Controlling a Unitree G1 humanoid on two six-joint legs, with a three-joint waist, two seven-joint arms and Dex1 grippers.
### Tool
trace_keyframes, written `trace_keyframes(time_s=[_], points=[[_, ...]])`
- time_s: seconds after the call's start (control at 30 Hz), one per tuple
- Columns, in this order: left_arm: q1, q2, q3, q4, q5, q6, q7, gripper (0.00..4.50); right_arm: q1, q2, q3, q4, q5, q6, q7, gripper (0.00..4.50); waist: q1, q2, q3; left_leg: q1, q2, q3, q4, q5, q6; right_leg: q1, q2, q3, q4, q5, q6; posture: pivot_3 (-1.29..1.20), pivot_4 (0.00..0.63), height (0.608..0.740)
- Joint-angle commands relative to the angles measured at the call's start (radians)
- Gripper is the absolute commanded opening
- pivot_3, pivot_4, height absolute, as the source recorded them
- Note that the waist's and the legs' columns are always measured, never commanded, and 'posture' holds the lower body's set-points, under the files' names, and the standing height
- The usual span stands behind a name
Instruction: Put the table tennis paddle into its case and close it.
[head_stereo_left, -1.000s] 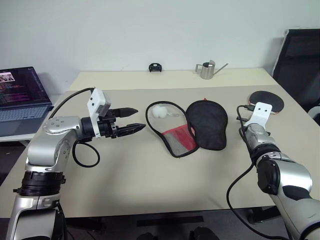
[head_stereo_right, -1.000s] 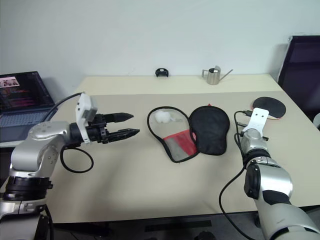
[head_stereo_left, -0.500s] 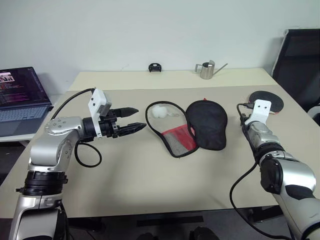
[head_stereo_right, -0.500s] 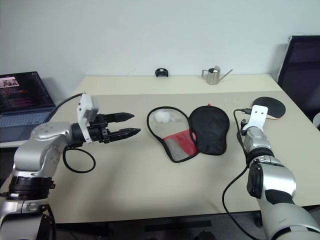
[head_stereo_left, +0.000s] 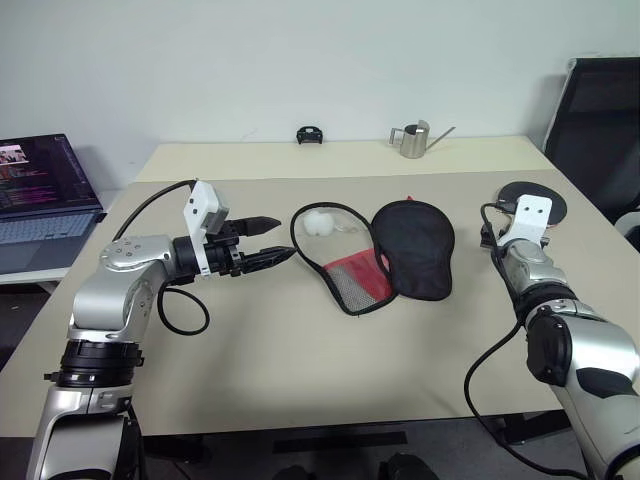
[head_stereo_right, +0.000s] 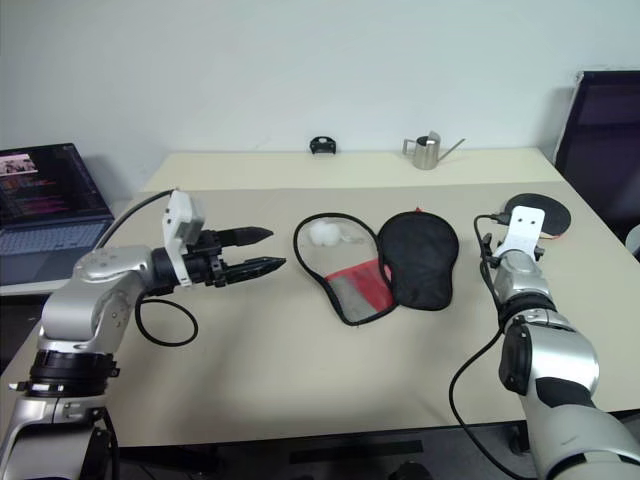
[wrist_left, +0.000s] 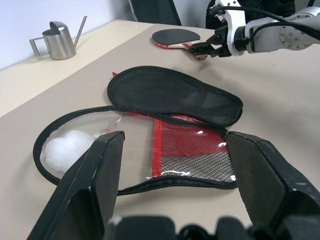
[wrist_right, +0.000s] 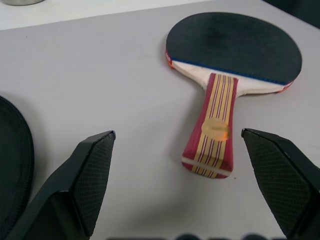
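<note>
The table tennis paddle (wrist_right: 233, 50) lies flat at the table's far right, black face up, its striped wooden handle (wrist_right: 212, 127) pointing toward my right gripper (wrist_right: 178, 134). That gripper is open, its fingers (wrist_right: 92, 170) spread to either side of the handle's end and touching nothing. The case (head_stereo_left: 345, 262) lies unzipped mid-table. Its black lid (head_stereo_left: 415, 245) is flipped to the right, and a white clump (head_stereo_left: 320, 222) rests in the clear half beside the red mesh panel. My left gripper (head_stereo_left: 283, 241) hovers open just left of the case, pointing at it.
A steel watering can (head_stereo_left: 412, 140) and a small black object (head_stereo_left: 310, 134) stand at the table's far edge. A laptop (head_stereo_left: 45, 190) sits on a side table to the left. A black chair (head_stereo_left: 600, 120) stands beyond the right corner, near the paddle.
My right wrist has edged slightly toward the paddle. The left gripper has edged slightly toward the case; the case and the paddle lie as before.
</note>
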Motion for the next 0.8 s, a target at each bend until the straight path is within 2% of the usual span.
trace_keyframes(time_s=[0.03,0.17,0.8], points=[[-0.025,0.004,0.016,-0.008,-0.001,-0.022,0.005,3.54,-0.035,-0.023,0.01,-0.016,-0.023,-0.001,-0.049,4.43,0.0,0.0,0.0,0.0,0.0,0.0,0.0,0.0,0.0,0.0,0.0,0.0,0.0,0.0,0.0,0.0,0.15,0.74],[-0.024,0.005,0.018,-0.007,0.001,-0.026,0.005,3.54,-0.033,-0.022,0.0,-0.014,-0.026,0.008,-0.086,4.43,0.0,0.0,0.0,0.0,0.0,0.0,0.0,0.0,0.0,0.0,0.0,0.0,0.0,0.0,0.0,0.0,0.15,0.74],[-0.035,-0.001,0.016,0.01,0.007,-0.043,0.011,3.54,-0.042,-0.024,-0.013,-0.017,-0.017,0.008,-0.051,4.43,0.0,0.0,0.0,0.0,0.0,0.0,0.0,0.0,0.0,0.0,0.0,0.0,0.0,0.0,0.0,0.0,0.15,0.74]])
